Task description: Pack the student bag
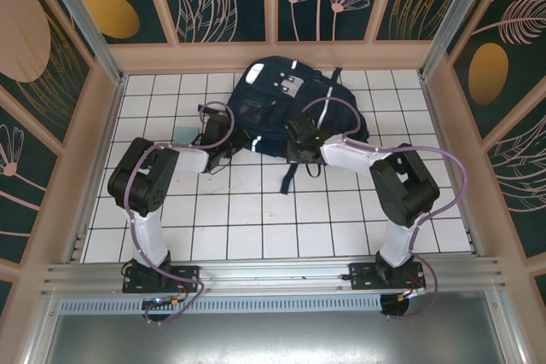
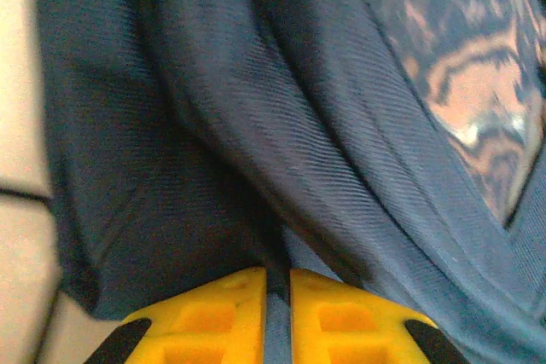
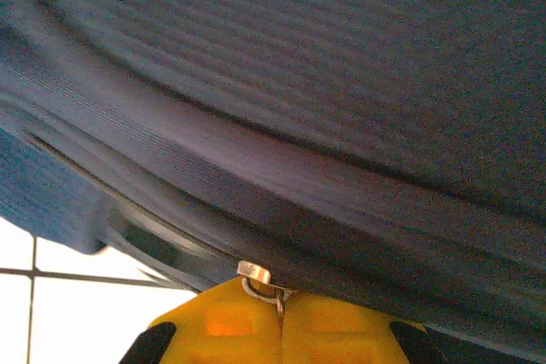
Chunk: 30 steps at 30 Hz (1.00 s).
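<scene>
Student bag cloth sits in both my hands: my left gripper is closed almost fully on a thin fold of navy fabric, and my right gripper is pressed together on what looks like a small metal zipper pull at the seam. Outward, the bag lies slumped on the far half of the white tiled table. I judge it soft, floppy and light, so cloth will bunch before the body follows; seams and the pull give the firmest hold.
</scene>
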Available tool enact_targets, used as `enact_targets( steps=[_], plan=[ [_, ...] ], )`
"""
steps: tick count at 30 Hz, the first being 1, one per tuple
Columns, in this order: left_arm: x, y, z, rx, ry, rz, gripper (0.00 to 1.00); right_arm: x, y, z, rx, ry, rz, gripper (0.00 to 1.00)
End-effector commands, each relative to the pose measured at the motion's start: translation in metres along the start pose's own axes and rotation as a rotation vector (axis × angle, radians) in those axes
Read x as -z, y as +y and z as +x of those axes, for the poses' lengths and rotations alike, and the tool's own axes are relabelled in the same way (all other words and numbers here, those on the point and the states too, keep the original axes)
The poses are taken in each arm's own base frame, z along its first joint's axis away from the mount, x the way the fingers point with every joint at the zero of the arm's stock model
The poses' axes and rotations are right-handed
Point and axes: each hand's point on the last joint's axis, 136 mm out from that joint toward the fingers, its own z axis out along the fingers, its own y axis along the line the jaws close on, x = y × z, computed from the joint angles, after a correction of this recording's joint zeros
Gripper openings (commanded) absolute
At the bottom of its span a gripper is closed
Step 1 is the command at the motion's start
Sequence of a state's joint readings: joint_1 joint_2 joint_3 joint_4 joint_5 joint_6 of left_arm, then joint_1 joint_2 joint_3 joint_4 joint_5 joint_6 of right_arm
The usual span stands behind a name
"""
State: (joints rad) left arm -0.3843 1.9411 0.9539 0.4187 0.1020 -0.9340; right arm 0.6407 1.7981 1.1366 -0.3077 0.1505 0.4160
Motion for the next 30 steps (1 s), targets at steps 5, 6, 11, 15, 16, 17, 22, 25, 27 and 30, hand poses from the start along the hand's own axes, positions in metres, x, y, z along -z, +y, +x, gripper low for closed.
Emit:
enact_targets(
  steps=[5,6,11,15,16,17,22,25,27,30],
  plan=[
    [-0.013,0.019,-0.062,-0.077,-0.156,-0.165,0.15,0.016,-0.053,0.029,0.062,0.103,0.07,0.0],
    [-0.013,0.018,-0.067,-0.08,-0.163,-0.17,0.15,0.017,-0.052,0.029,0.069,0.104,0.059,0.0],
    [-0.011,0.009,-0.076,-0.081,-0.142,-0.134,0.27,0.025,-0.013,0.028,0.145,0.113,-0.165,0.0],
    [-0.005,-0.012,-0.051,-0.041,0.0,-0.028,0.52,0.04,0.044,0.014,0.209,0.074,-0.4,0.0],
    [0.002,-0.018,-0.042,-0.015,0.028,0.011,0.57,0.044,0.057,0.006,0.211,0.054,-0.448,0.0],
    [0.009,-0.022,-0.034,0.014,0.05,0.046,0.6,0.048,0.069,-0.001,0.214,0.04,-0.497,0.0],
    [0.046,-0.032,0.002,0.116,0.093,0.139,0.67,0.055,0.113,-0.029,0.224,-0.008,-0.641,0.0],
    [0.057,-0.044,0.017,0.178,0.111,0.203,0.7,0.058,0.138,-0.034,0.242,-0.003,-0.719,0.0],
    [0.058,-0.053,0.022,0.209,0.125,0.243,0.7,0.06,0.152,-0.031,0.264,0.006,-0.746,0.0],
    [0.054,-0.065,0.024,0.241,0.126,0.287,0.71,0.064,0.166,-0.024,0.282,0.026,-0.776,0.0]
  ],
)
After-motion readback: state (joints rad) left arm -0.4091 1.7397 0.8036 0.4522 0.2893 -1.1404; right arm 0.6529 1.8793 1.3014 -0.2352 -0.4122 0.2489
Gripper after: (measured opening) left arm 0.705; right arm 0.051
